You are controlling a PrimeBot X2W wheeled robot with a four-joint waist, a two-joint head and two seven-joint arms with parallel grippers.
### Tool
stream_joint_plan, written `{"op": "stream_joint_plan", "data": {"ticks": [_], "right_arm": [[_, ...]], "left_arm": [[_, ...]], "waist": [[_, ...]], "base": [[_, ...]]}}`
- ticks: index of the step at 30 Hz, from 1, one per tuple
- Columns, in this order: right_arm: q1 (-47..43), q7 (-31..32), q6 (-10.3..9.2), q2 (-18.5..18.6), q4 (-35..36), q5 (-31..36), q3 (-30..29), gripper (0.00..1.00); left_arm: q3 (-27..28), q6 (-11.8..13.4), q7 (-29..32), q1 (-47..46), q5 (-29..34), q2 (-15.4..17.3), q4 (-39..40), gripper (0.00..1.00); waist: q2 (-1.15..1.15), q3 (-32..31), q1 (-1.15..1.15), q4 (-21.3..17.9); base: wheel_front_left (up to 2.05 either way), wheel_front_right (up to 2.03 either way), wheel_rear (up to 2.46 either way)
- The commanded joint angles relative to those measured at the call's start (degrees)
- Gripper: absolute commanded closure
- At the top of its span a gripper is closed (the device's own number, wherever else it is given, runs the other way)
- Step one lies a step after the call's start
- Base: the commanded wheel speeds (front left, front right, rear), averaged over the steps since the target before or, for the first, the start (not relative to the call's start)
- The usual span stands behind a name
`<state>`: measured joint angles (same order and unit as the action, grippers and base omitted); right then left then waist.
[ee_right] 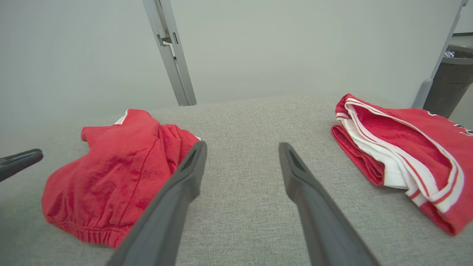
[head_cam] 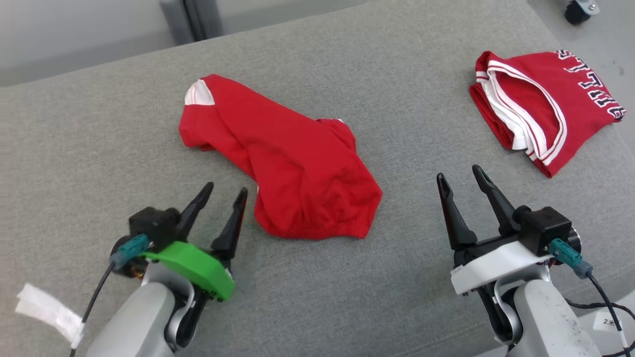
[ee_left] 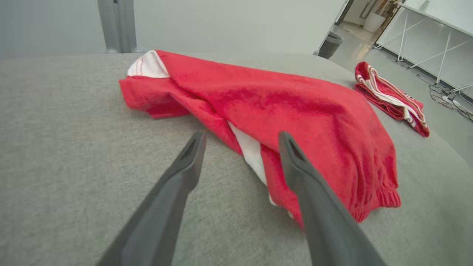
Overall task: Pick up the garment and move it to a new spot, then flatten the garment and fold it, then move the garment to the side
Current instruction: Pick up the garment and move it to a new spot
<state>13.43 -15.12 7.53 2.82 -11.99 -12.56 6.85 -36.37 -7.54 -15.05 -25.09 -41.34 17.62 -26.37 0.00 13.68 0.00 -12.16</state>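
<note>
A crumpled red garment [head_cam: 287, 163] with a white patch at one corner lies in a heap mid-surface on the grey cushion [head_cam: 99, 139]. My left gripper [head_cam: 226, 188] is open just left of the garment's near hem, holding nothing. In the left wrist view the garment [ee_left: 295, 107] spreads ahead of the open left gripper [ee_left: 242, 135], with its right finger over the cloth's edge. My right gripper [head_cam: 459, 172] stands open to the right of the garment, apart from it. The right wrist view has that open gripper [ee_right: 242, 145] over bare cushion, the garment [ee_right: 114, 173] at its left.
A second red garment [head_cam: 540, 106] with white trim and lettering lies folded at the cushion's far right edge, also in the right wrist view [ee_right: 406, 147]. A white paper tag [head_cam: 49, 310] hangs at the lower left. A grey post [ee_right: 172, 51] stands behind the cushion.
</note>
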Motion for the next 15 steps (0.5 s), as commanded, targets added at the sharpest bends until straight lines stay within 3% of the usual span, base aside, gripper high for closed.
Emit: {"op": "stream_joint_plan", "data": {"ticks": [1,9,15], "right_arm": [[-1.15,-0.02,-0.09,0.2,-0.63,0.27,-0.21,0.0],[-3.73,-0.02,-0.09,0.19,-3.08,1.13,-1.96,0.0],[-6.53,-0.02,-0.09,0.2,-4.55,2.71,-2.48,0.0]], "left_arm": [[2.88,0.11,-0.13,2.81,1.57,-0.15,-0.06,0.0],[17.8,0.11,-0.07,14.2,11.11,-3.85,3.77,0.0],[24.33,0.11,-0.07,22.66,17.44,-7.24,7.47,0.0]], "waist": [[0.0,-2.43,0.0,2.51],[0.0,-7.29,0.0,6.96],[0.0,-10.41,0.0,9.07]], "base": [[0.0,0.0,0.0],[0.0,0.0,0.0],[0.0,0.0,0.0]]}}
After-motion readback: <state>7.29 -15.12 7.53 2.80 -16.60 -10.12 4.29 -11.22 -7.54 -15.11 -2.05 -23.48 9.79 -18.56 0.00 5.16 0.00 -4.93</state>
